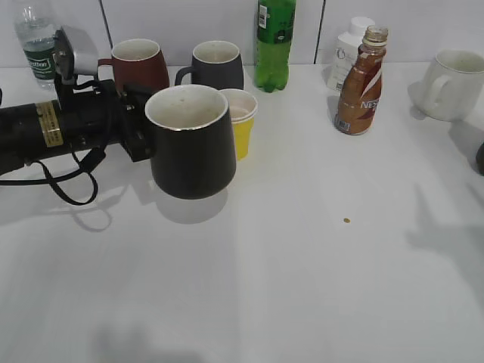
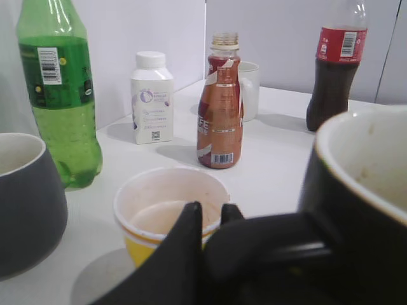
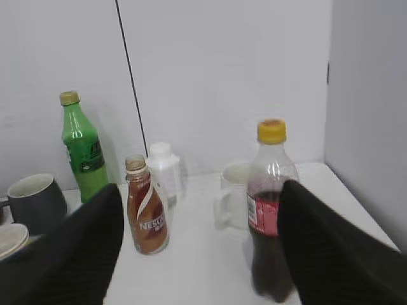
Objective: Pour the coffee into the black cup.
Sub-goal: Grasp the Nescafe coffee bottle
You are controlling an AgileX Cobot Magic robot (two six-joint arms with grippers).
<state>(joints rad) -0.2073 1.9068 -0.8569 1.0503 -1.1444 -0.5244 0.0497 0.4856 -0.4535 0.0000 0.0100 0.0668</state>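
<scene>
My left gripper (image 2: 213,213) is shut on the handle of the black cup (image 1: 190,140) and holds it upright, lifted well above the table with its shadow beneath it. The cup (image 2: 359,190) fills the right of the left wrist view and looks empty inside. The brown coffee bottle (image 1: 361,82) stands uncapped at the back right; it also shows in the left wrist view (image 2: 219,111) and the right wrist view (image 3: 146,213). My right gripper (image 3: 200,254) is open and empty, facing the coffee bottle from a distance. It is out of the exterior view.
A yellow paper cup (image 1: 240,121) stands right behind the black cup. A grey mug (image 1: 215,66), a red-brown mug (image 1: 140,64), a green bottle (image 1: 274,41), a white bottle (image 1: 348,53) and a white mug (image 1: 454,85) line the back. A cola bottle (image 3: 270,210) stands near my right gripper.
</scene>
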